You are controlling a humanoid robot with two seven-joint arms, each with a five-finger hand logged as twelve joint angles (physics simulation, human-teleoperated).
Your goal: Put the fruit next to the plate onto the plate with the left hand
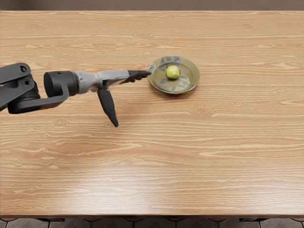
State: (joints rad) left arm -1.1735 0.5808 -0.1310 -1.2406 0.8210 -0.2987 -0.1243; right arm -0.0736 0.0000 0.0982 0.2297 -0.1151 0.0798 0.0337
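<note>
Since the fruit [173, 72] lies mid-plate [191, 79], placing looks done. The left hand [118, 79] hovers at the plate's nine o'clock, fingers released and empty. The next move calls for a clean retreat toward nine o'clock.

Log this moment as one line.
left hand: open, holding nothing, fingertips at plate left rim | fruit: on plate

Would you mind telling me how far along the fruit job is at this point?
Done: the fruit lies on the plate. In hand: nothing; the left hand is open, its fingers by the plate's left rim. Left: at most drawing the hand back.
</note>
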